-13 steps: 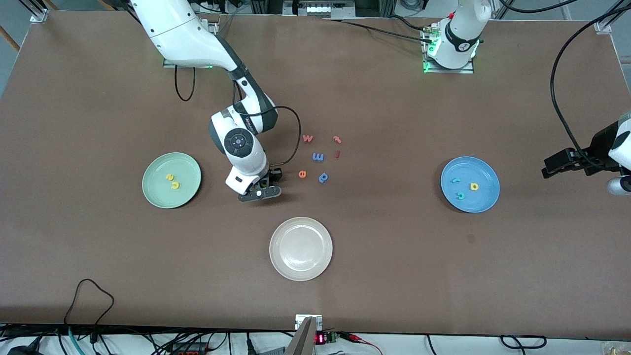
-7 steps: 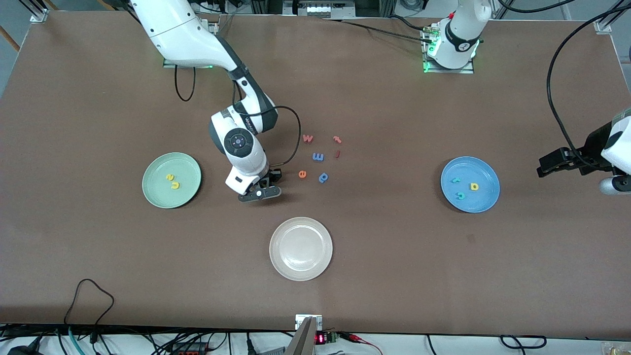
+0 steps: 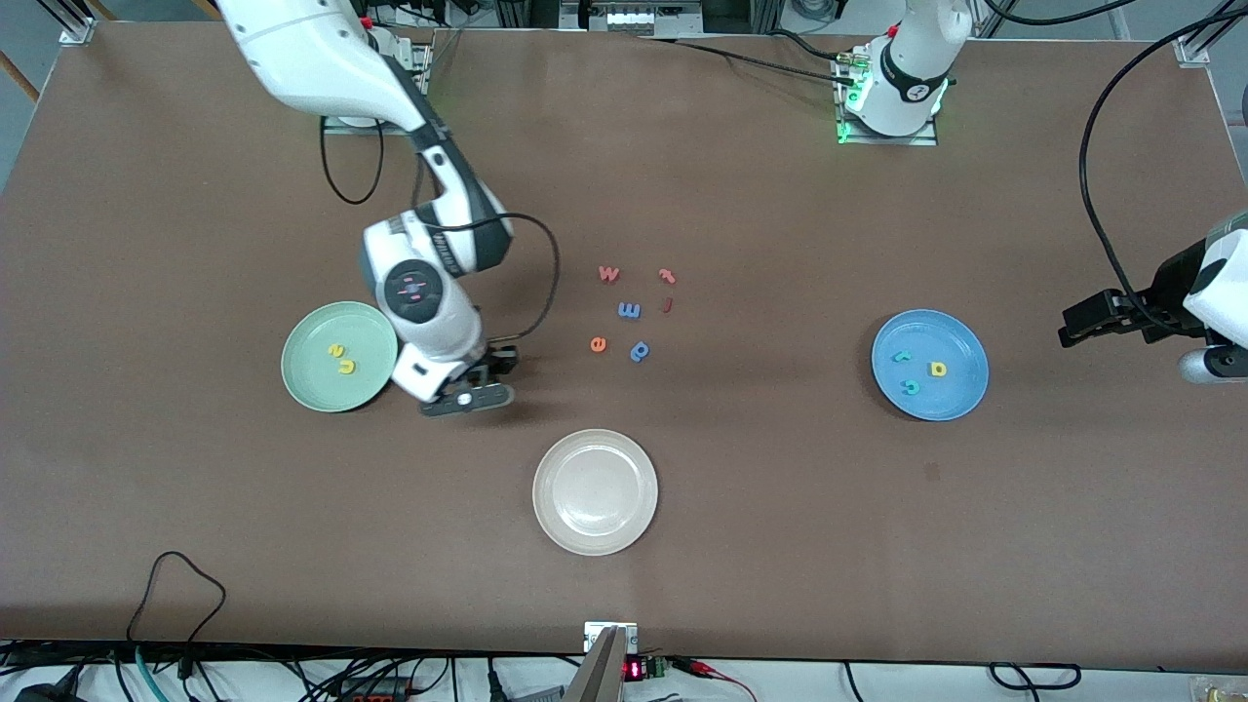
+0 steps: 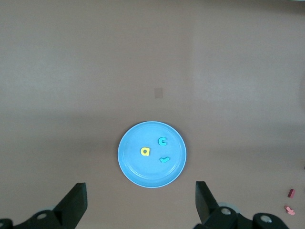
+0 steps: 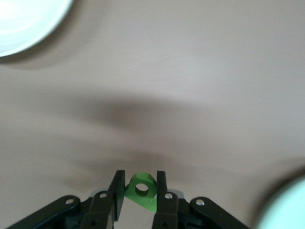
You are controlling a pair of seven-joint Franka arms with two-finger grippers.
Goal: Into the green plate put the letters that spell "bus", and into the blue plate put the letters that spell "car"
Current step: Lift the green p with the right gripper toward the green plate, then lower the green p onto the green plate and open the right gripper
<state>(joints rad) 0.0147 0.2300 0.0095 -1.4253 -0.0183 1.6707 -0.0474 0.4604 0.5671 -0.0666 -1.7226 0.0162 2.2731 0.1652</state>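
two letters already lie in the green plate (image 3: 302, 385); the right hand (image 5: 138, 200), clamped on the green b (image 5: 141, 190), should release low over it; left hand (image 4: 138, 205) waits, fingers apart.

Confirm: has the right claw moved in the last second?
Yes. The right claw, gripping the green foam letter b, shifted toward the round mint-green plate.

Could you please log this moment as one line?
right gripper: shut on green b, beside green plate | left gripper: open, waiting
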